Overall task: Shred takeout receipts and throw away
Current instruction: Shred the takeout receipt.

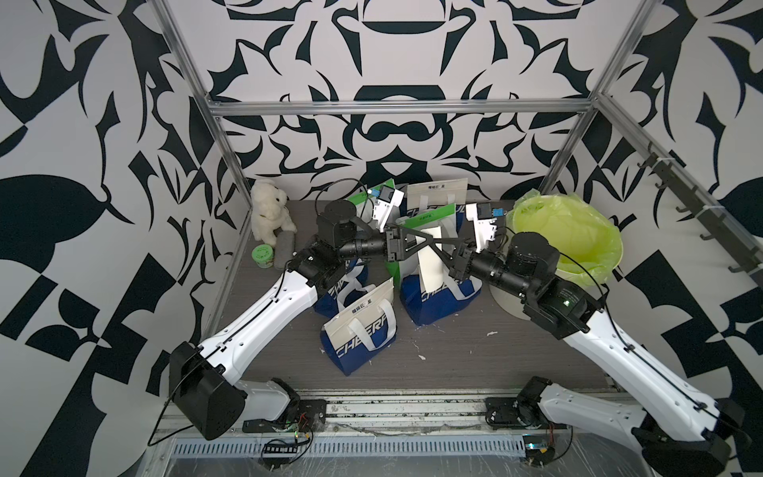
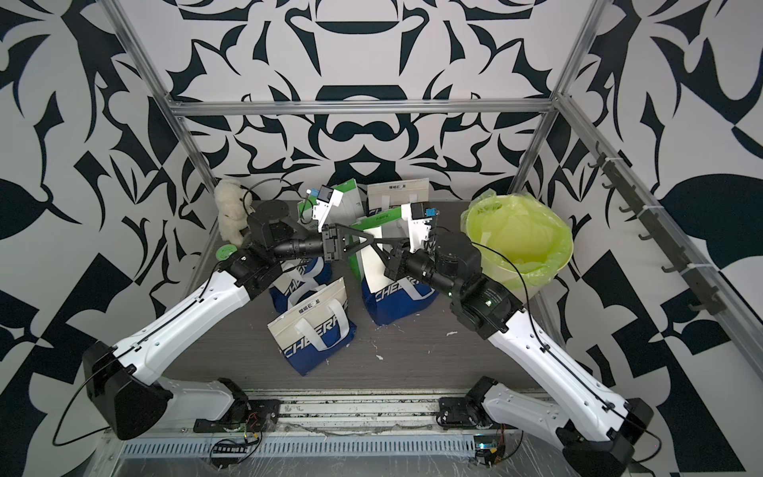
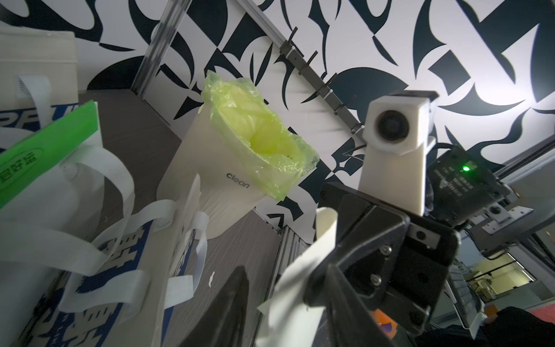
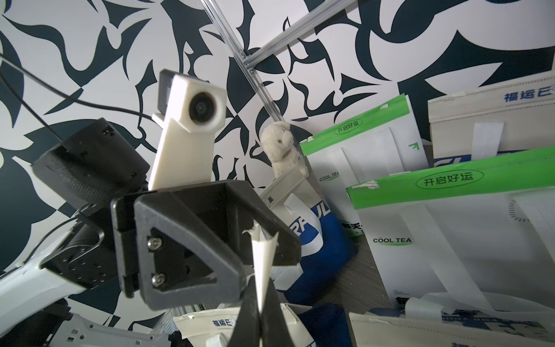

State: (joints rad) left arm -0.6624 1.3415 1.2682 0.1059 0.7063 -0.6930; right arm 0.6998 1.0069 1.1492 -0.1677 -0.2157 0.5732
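The receipt (image 1: 431,264) hangs over the table centre, above a blue-and-white bag (image 1: 437,301). The right gripper (image 4: 259,312) is clamped shut on one edge of it. The left gripper (image 4: 270,240) stands partly open astride the same sheet, not yet pinching it. Close the left jaws fully, just beside the right pair, before you pull. Then draw the grippers apart across the sheet, not along it. The bin (image 3: 216,192) waits at 3 o'clock from the grippers.
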